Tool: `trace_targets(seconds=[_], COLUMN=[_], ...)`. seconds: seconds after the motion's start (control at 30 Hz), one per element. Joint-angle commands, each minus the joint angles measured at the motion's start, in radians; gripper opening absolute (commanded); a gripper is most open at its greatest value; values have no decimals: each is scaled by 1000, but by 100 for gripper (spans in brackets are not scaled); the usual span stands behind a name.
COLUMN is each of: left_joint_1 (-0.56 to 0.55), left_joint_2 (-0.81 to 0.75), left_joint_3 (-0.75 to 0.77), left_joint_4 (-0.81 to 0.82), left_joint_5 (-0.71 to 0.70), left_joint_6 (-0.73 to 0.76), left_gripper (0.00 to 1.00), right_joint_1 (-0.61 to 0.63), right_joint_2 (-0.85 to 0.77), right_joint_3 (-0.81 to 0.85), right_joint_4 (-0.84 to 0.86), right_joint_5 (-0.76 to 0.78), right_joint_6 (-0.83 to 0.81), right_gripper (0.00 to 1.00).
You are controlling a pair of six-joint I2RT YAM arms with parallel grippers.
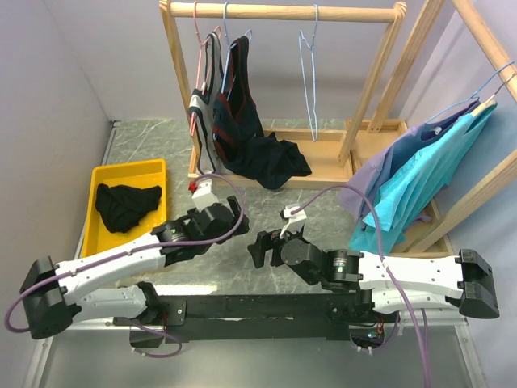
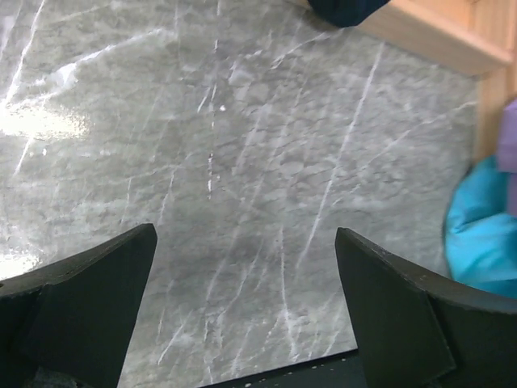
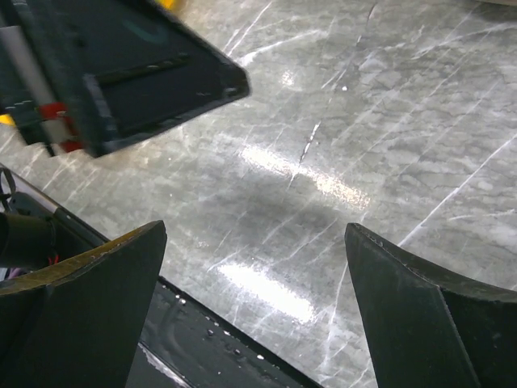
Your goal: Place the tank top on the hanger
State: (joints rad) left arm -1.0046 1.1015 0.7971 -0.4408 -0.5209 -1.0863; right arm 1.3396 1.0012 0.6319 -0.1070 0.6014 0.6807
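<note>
Left arm (image 1: pixel 121 259) and right arm (image 1: pixel 404 279) are low over the desk (image 1: pixel 145 141). Jaws on both are wide apart, holding nothing. The tank top (image 1: pixel 128 204) is crumpled in the yellow tray (image 1: pixel 129 167), at 9 o'clock from your left jaws, the nearer pair. The heap runs roughly 9-to-3. The hanger (image 1: pixel 309 77) is on the rack rail (image 1: pixel 283 11) at 1 o'clock, well apart.

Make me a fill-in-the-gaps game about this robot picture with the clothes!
1. The black tank top lies in a ____ tray.
2. The empty light-blue hanger hangs from a rail made of ____.
3. The left gripper and the right gripper hold nothing; both are ____.
Missing words: yellow; wood; open.
</note>
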Motion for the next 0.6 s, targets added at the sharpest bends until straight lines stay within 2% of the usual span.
trace_targets(seconds=[0.0, 0.13, 0.33, 0.43, 0.47, 0.53, 0.57], left_joint_1=[-2, 3, 73, 165, 249, 343, 451], left_joint_2=[-84, -187, -292, -290, -284, -270, -250], left_joint_3=[-53, -137, -170, -153, -147, -119, -108], left_joint_4=[45, 65, 83, 43, 45, 25, 17], left_joint_5=[-11, -53, -34, -1, 43, 48, 56], left_joint_6=[-15, -70, -46, -66, -25, -15, -9], left_gripper=[99, 99, 99, 99, 100, 100, 99], right_joint_1=[3, 3, 1, 3, 3, 3, 3], right_joint_2=[-4, -1, -3, -3, -1, 2, 1], right_joint_3=[32, 26, 22, 28, 32, 40, 38], right_joint_4=[-13, -10, -20, -28, -34, -36, -31], right_joint_5=[50, 51, 52, 51, 51, 44, 37], right_joint_6=[13, 16, 34, 23, 23, 19, 19], right_gripper=[100, 100, 100, 100, 100, 100, 100])
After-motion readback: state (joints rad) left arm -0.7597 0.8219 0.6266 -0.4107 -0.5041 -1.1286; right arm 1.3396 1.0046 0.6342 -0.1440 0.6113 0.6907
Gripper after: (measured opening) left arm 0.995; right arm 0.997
